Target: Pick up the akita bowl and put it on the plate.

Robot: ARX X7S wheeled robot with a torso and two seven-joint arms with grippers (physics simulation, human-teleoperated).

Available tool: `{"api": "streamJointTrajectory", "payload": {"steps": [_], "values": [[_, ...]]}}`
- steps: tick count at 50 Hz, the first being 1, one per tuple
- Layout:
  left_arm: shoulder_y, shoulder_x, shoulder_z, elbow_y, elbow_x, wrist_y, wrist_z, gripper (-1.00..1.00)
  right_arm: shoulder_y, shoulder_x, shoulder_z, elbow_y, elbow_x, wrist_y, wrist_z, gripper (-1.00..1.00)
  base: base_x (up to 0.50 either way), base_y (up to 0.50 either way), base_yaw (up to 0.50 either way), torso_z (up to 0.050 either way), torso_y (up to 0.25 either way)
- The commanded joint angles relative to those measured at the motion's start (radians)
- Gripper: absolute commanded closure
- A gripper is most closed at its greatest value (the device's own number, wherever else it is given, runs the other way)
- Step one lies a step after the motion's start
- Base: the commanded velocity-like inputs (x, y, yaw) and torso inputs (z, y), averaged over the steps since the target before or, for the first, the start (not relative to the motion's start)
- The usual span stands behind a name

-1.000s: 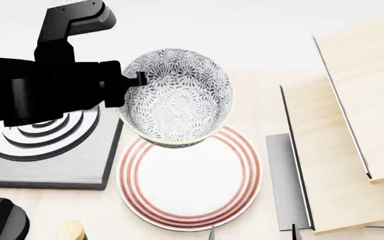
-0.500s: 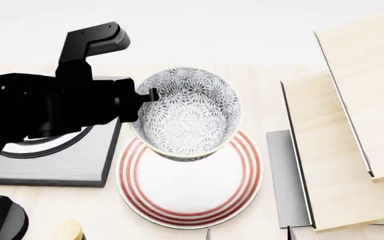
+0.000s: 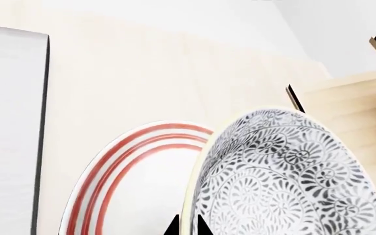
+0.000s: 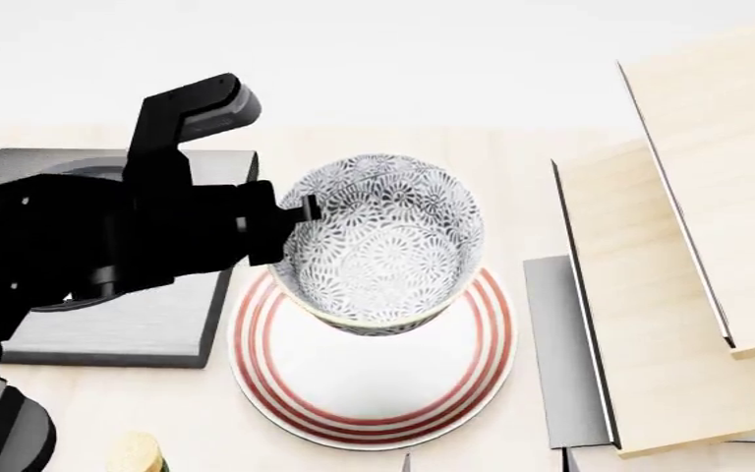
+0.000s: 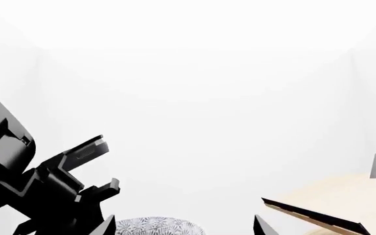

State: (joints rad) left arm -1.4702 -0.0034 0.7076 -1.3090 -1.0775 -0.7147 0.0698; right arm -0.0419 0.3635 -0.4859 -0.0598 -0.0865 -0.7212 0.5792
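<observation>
One bowl is in my grasp: the left gripper [image 4: 302, 209] pinches the near-left rim of the akita bowl [image 4: 380, 246], one finger inside the wall and one outside, as the left wrist view confirms with two dark fingertips [image 3: 172, 228] straddling the cream rim edge. I read the bowl as a deep, round ceramic vessel, glossy white with a dense grey-black floral pattern on both inner and outer surfaces. It hangs slightly tilted above the plate [image 4: 286, 379], overlapping the plate's far half in the head view; I cannot tell whether its base touches the plate. The plate is flat, round and white, with several thin red concentric rings near its rim, and lies on the pale wood-grain table [image 4: 522, 167].

Left of the plate sits a square grey burner [image 4: 142, 324], matte slab form, mostly covered by my black left arm. Right of the plate lies a flat grey panel [image 4: 564, 344] beside stepped light-wood boards [image 4: 667, 285] with dark edges.

The right gripper [image 5: 181, 226] shows only two dark finger points, spread well apart with nothing between them.
</observation>
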Motion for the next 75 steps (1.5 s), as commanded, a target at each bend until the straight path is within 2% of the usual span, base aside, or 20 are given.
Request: {"api": "streamJointTrajectory", "payload": {"steps": [1,3,8,15,23,27,31,44,55,58,63,68,75], "values": [[0.038,0.003,-0.055,0.000,-0.034,0.031,-0.021,1.00,0.000,0.001,-0.005,0.008,0.002,-0.009,0.003,-1.00,0.00,0.00,0.00,0.000,0.000],[0.047,0.002,-0.110,0.000,-0.024,0.039,-0.039,1.00,-0.001,0.002,-0.005,0.007,0.003,-0.009,0.003,-1.00,0.00,0.00,0.00,0.000,0.000],[0.068,0.003,-0.141,0.000,-0.011,0.060,-0.048,1.00,-0.001,0.004,-0.007,0.009,0.005,-0.012,0.004,-1.00,0.00,0.00,0.00,0.000,0.000],[0.083,0.003,-0.094,0.000,-0.042,0.062,-0.038,1.00,0.002,0.003,-0.012,0.019,0.006,-0.015,0.004,-1.00,0.00,0.00,0.00,0.000,0.000],[0.091,0.003,-0.155,0.000,0.009,0.055,-0.049,1.00,0.002,0.006,-0.024,0.015,0.019,-0.018,-0.004,-1.00,0.00,0.00,0.00,0.000,0.000],[0.102,0.003,-0.139,0.000,-0.002,0.060,-0.054,1.00,0.000,0.009,-0.026,0.009,0.024,-0.018,-0.005,-1.00,0.00,0.00,0.00,0.000,0.000],[0.115,0.003,-0.185,0.000,0.028,0.067,-0.058,1.00,0.000,0.012,-0.027,0.008,0.027,-0.018,-0.005,-1.00,0.00,0.00,0.00,0.000,0.000],[0.118,0.003,-0.134,0.000,-0.026,0.071,-0.068,1.00,0.002,0.012,-0.033,0.017,0.027,-0.029,-0.003,-1.00,0.00,0.00,0.00,0.000,0.000],[0.135,0.003,-0.031,0.000,-0.123,0.093,-0.086,1.00,0.002,0.013,-0.038,0.019,0.027,-0.030,-0.002,-1.00,0.00,0.00,0.00,0.000,0.000],[0.141,0.003,-0.054,0.000,-0.111,0.086,-0.097,1.00,0.001,0.014,-0.040,0.019,0.027,-0.030,-0.001,-1.00,0.00,0.00,0.00,0.000,0.000],[0.135,0.003,-0.030,0.000,-0.134,0.090,-0.100,1.00,0.006,0.012,-0.044,0.029,0.027,-0.035,-0.002,-1.00,0.00,0.00,0.00,0.000,0.000],[0.130,0.003,0.033,0.000,-0.194,0.106,-0.099,1.00,0.005,0.014,-0.046,0.027,0.028,-0.034,-0.002,-1.00,0.00,0.00,0.00,0.000,0.003],[0.129,0.003,0.185,0.000,-0.349,0.147,-0.108,1.00,0.006,0.015,-0.049,0.029,0.030,-0.036,-0.001,-1.00,0.00,0.00,0.00,0.000,0.000]]}}
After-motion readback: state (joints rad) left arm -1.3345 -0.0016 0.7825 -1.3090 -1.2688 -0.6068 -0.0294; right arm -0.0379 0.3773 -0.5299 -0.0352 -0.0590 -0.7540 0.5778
